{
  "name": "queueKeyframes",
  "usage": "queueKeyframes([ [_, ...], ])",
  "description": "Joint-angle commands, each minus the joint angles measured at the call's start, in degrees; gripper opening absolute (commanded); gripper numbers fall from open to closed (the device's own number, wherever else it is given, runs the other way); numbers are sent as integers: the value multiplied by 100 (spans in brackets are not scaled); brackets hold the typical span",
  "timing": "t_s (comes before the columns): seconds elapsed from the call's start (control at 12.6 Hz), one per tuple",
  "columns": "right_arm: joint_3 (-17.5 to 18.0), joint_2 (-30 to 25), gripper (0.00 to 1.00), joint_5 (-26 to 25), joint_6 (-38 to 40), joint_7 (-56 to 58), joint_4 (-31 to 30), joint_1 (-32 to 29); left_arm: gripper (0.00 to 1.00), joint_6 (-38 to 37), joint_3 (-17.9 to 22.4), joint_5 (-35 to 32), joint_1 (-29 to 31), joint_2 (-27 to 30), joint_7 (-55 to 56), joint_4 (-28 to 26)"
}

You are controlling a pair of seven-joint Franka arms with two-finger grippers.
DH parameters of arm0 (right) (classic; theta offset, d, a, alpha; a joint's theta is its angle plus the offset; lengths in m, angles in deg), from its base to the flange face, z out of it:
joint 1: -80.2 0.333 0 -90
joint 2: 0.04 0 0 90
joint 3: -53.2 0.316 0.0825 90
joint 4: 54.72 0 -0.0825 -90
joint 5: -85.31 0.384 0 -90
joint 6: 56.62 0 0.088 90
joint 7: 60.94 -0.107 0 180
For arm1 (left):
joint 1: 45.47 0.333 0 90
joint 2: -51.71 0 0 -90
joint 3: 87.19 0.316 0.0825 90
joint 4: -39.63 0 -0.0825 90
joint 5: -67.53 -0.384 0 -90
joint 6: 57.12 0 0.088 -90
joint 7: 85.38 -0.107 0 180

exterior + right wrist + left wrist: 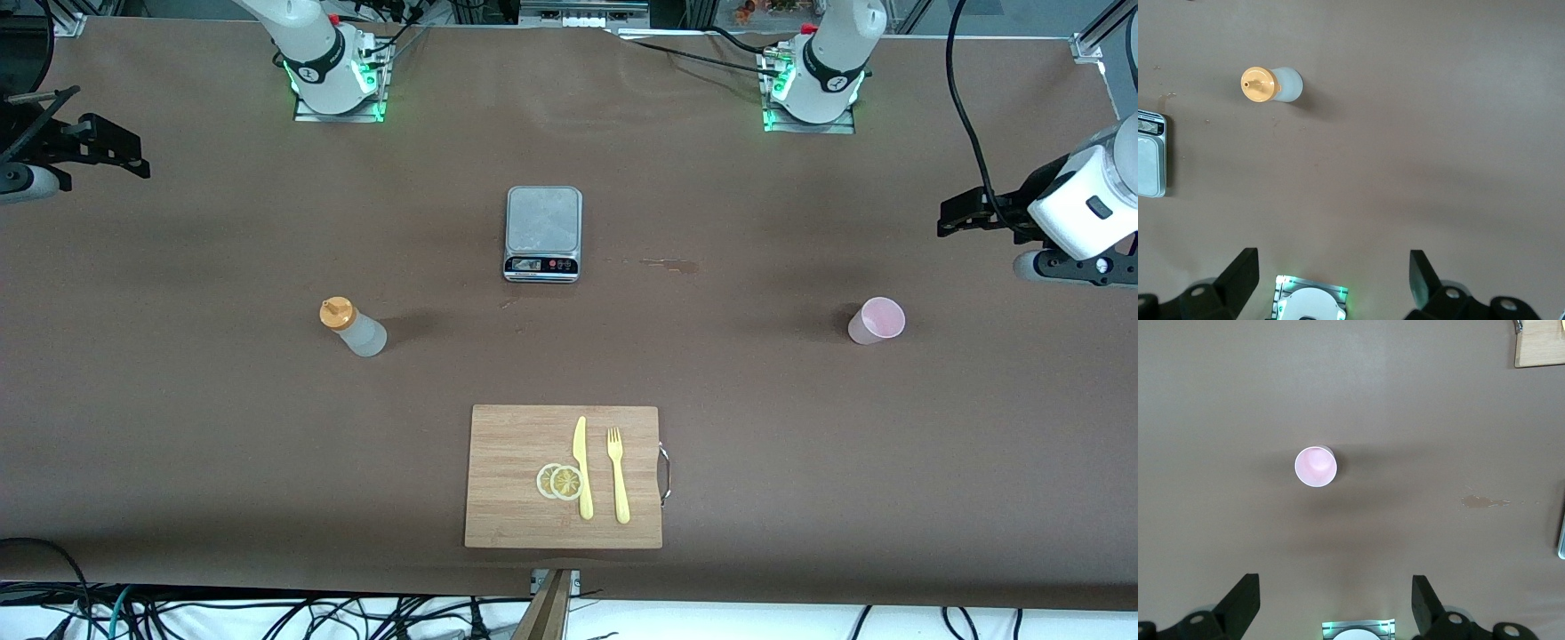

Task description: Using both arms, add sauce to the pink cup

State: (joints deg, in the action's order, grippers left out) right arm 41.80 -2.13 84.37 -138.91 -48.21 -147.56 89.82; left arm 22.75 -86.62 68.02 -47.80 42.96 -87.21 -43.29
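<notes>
The sauce (354, 327), a whitish squeeze bottle with an orange cap, stands upright on the brown table toward the right arm's end; the right wrist view shows the sauce (1273, 85) from above. The pink cup (877, 321) stands upright toward the left arm's end, and in the left wrist view the pink cup (1316, 467) looks empty. My left gripper (1335, 587) hangs open and empty high over the table's end by the cup. My right gripper (1333, 263) hangs open and empty high over the opposite end, away from the bottle.
A steel kitchen scale (543, 218) sits mid-table between the two bases. A wooden cutting board (507, 444) nearer the front camera carries a yellow knife (582, 467), a yellow fork (617, 474) and two lemon slices (559, 481). A small stain (671, 263) marks the table beside the scale.
</notes>
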Motion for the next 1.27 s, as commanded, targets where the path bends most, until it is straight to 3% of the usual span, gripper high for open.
queueKeyframes([
  [0.0, 14, 16, 100, 6, 116, 89, 91, -48, 100, -138, 14, -50, -13, -92, -11, 198],
  [0.4, 14, 16, 100, 6, 116, 80, 99, -48, 100, -59, 92, -67, 127, -206, -46, 66],
  [0.63, 14, 24, 100, 6, 116, 80, 99, -48, 100, 422, 93, -102, 294, -425, -55, -267],
  [0.95, 14, 24, 100, 6, 116, 80, 99, -48, 100, 1589, 119, -146, 338, -540, -386, -1267],
  [1.19, 14, 24, 100, 6, 116, 80, 99, -48, 100, 2592, 365, -138, 365, -531, -986, -2146],
])
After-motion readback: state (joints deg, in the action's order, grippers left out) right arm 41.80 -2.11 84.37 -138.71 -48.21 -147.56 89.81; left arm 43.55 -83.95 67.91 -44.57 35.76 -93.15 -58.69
